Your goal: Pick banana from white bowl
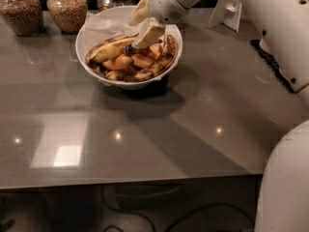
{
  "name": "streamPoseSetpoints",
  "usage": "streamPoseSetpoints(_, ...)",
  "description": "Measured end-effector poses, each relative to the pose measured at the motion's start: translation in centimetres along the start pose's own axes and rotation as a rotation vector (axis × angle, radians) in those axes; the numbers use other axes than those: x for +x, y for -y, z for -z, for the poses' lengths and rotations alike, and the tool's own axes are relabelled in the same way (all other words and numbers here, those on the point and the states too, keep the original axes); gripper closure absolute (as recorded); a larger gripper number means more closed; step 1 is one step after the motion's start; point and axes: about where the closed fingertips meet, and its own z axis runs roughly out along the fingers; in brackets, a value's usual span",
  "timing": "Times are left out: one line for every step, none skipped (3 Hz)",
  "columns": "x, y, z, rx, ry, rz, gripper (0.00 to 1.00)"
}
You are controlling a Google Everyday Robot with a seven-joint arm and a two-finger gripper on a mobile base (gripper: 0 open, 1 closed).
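Observation:
The white bowl stands at the back of the grey table, lined with crumpled white paper. In it lies the banana, long, yellow and brown-speckled, with a dark blue sticker near its right end. A thin browned banana and short orange-yellow pieces lie beside it. My gripper hangs over the bowl's middle, open. Its lower finger is just above the banana's right end by the sticker. Its upper finger is over the paper.
Three glass jars of grains stand behind the bowl at the back left. A white folded card stand is at the back right. A dark mat lies at the right edge. My white arm crosses the right side.

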Motion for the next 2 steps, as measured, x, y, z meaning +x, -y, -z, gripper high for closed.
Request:
streamPoseSetpoints(0.05,-0.53,-1.09,-0.033,0.011,-0.007,0.45)
streamPoseSetpoints(0.08,-0.81,-1.80,-0.055,0.019,-0.008,0.45)
